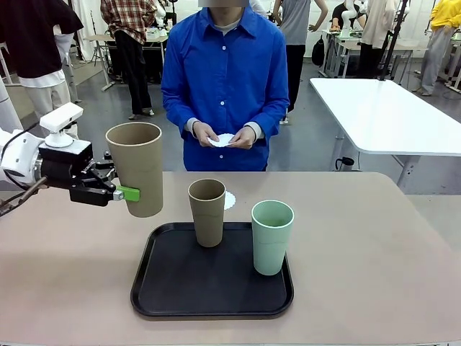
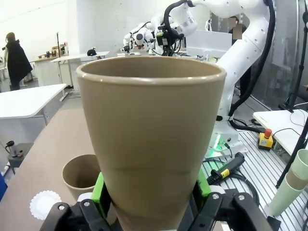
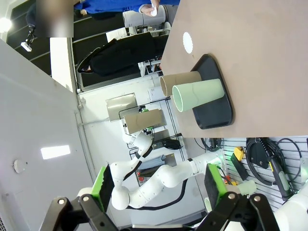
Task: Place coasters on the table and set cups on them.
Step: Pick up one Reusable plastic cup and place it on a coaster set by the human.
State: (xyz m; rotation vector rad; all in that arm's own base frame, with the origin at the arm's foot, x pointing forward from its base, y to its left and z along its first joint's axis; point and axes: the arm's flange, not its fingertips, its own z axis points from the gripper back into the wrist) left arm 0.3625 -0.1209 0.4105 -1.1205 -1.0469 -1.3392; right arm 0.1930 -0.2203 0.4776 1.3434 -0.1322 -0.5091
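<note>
My left gripper [image 1: 128,192] is shut on a tan cup [image 1: 137,162], holding it upright in the air left of the black tray [image 1: 166,288]. In the left wrist view that cup [image 2: 151,139] sits between the green pads [image 2: 98,191] of the gripper [image 2: 150,195]. A second tan cup [image 1: 207,211] and a mint green cup [image 1: 272,236] stand on the tray. One white coaster [image 1: 230,200] lies on the beige table [image 1: 374,245] just behind the tray. The person holds another coaster [image 1: 222,140] in both hands. My right gripper [image 3: 158,187] is open, far above the table [image 3: 260,57], with nothing between its fingers.
The person in a blue shirt [image 1: 223,79] stands at the far edge. A white table [image 1: 382,115] stands behind on the right. Bare tabletop lies to the left and right of the tray. The right wrist view takes in the tray [image 3: 214,103], both cups and the coaster [image 3: 187,42].
</note>
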